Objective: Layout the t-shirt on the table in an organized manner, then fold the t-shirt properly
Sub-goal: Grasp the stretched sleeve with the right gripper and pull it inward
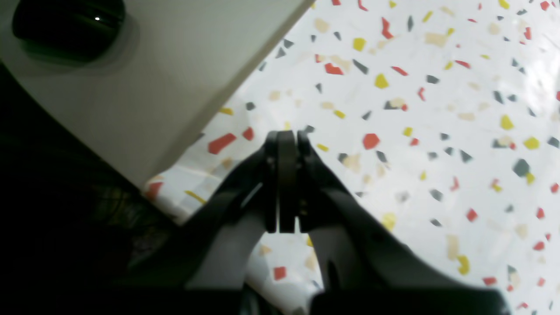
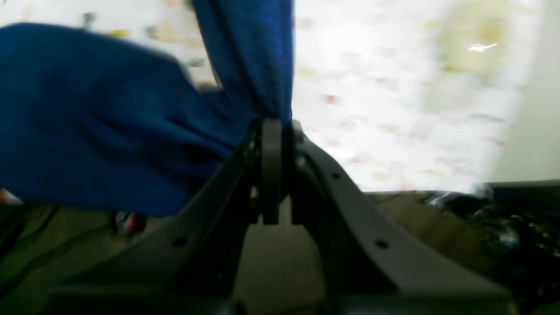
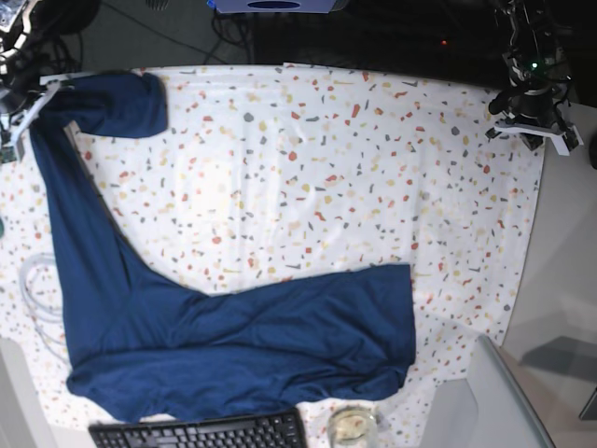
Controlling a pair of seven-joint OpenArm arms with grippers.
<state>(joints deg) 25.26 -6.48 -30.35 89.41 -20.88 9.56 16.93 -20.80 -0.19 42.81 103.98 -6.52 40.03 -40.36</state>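
The navy t-shirt [image 3: 233,345] lies in an L shape on the speckled table [image 3: 373,168]. Its body is spread at the front and a long strip runs up the left edge to the far left corner. My right gripper [image 3: 42,93] is at that corner, shut on a fold of the blue fabric [image 2: 245,65], which rises from its closed fingertips [image 2: 272,127]. My left gripper [image 3: 522,126] is at the far right corner, away from the shirt. In the left wrist view it [image 1: 286,133] is shut and empty above the speckled cloth [image 1: 415,131].
A black keyboard [image 3: 196,432] and a glass cup [image 3: 350,425] sit at the front edge. A white cable [image 3: 33,280] lies left of the shirt. Plain grey surface [image 3: 569,280] borders the right side, also in the left wrist view [image 1: 166,78], with a black round object [image 1: 68,26] on it.
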